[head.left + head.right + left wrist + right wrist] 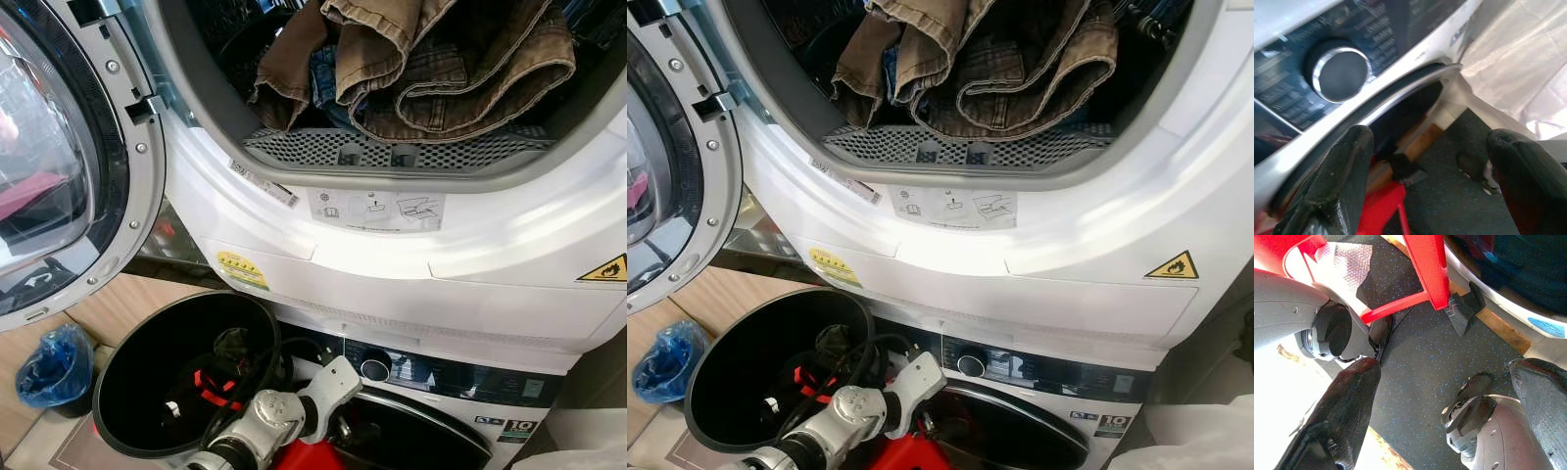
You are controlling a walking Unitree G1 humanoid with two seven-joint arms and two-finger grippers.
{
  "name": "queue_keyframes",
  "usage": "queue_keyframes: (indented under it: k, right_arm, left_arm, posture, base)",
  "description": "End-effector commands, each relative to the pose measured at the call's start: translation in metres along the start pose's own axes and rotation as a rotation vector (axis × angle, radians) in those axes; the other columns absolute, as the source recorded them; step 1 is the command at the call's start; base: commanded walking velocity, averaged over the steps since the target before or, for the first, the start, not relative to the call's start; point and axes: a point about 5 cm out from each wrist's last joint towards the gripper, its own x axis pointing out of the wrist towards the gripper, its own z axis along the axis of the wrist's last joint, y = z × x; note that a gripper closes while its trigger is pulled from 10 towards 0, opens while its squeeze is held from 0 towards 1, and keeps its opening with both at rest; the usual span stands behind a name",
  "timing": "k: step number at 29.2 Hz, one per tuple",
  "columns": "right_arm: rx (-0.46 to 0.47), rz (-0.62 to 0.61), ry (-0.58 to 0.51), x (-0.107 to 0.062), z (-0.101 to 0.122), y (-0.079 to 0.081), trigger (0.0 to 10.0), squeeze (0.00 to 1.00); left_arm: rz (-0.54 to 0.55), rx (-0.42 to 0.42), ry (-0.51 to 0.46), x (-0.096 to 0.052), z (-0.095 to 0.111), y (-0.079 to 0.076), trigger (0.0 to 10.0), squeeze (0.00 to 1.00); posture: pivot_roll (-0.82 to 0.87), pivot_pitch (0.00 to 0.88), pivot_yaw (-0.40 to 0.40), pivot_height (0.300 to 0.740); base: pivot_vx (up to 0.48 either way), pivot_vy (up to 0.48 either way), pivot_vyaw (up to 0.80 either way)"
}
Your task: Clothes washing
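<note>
Brown trousers and a blue garment (421,69) lie heaped in the drum of the upper machine (392,255), whose round door (59,166) swings open to the left. Below it is the washer with its dial (374,369) and dark shut door (421,436). A black basket (127,343) at the lower left holds a dark item with red parts (211,382). My left arm (284,411) reaches low in front of the washer. The left gripper (1430,147) is open and empty, just below the dial (1342,73). The right gripper (1444,377) hangs open over the dark floor.
A blue plastic bag (54,367) lines a small black bin left of the basket. A red stool (1425,269) stands in front of the washer, beside my own legs (1484,426). White plastic sheeting (1528,63) lies to the right of the washer.
</note>
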Motion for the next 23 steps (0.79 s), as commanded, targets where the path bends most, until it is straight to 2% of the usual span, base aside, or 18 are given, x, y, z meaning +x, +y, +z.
queue_keyframes:
  k: [1, 3, 7, 14, 18, 20, 21, 23]
  right_arm:
    - [0.018, 0.015, 0.124, -0.005, -0.037, 0.007, 10.0, 0.0]
    - [0.018, 0.013, 0.124, -0.005, -0.037, 0.007, 10.0, 0.0]
    - [0.018, 0.012, 0.123, -0.005, -0.037, 0.007, 10.0, 0.0]
    - [0.02, 0.009, 0.123, -0.005, -0.037, 0.008, 10.0, 0.0]
    - [0.021, 0.008, 0.124, -0.005, -0.038, 0.008, 10.0, 0.0]
    - [0.02, 0.007, 0.126, -0.005, -0.038, 0.008, 10.0, 0.0]
    - [0.021, 0.007, 0.126, -0.005, -0.038, 0.008, 10.0, 0.0]
    - [0.019, 0.008, 0.127, -0.005, -0.039, 0.009, 10.0, 0.0]
  left_arm:
    - [-0.05, 0.005, 0.046, -0.001, -0.011, -0.007, 10.0, 0.0]
    - [-0.12, 0.055, 0.093, 0.001, -0.017, -0.017, 10.0, 0.0]
    - [-0.165, 0.108, 0.14, 0.001, -0.025, -0.024, 10.0, 0.0]
    - [-0.167, 0.093, 0.22, -0.007, -0.046, -0.028, 10.0, 0.0]
    - [-0.118, 0.053, 0.225, -0.007, -0.05, -0.027, 10.0, 0.0]
    - [-0.008, 0.021, 0.219, -0.006, -0.051, -0.023, 10.0, 0.0]
    - [0.014, -0.006, 0.212, -0.006, -0.051, -0.022, 10.0, 0.0]
    - [0.119, -0.066, 0.147, -0.005, -0.042, -0.014, 10.0, 0.0]
  posture:
    - [-0.09, 0.045, 0.189, 0.74]
    - [-0.09, 0.046, 0.188, 0.74]
    - [-0.09, 0.047, 0.188, 0.74]
    - [-0.1, 0.054, 0.189, 0.74]
    - [-0.1, 0.057, 0.188, 0.74]
    - [-0.1, 0.061, 0.187, 0.74]
    - [-0.11, 0.062, 0.187, 0.74]
    - [-0.11, 0.063, 0.187, 0.74]
  base:
    - [0.0, 0.0, 0.0]
    - [0.0, 0.0, 0.0]
    - [0.0, 0.0, 0.0]
    - [0.0, 0.0, 0.0]
    - [0.0, 0.0, 0.0]
    - [0.0, 0.0, 0.0]
    - [0.0, 0.0, 0.0]
    - [0.0, 0.0, 0.0]
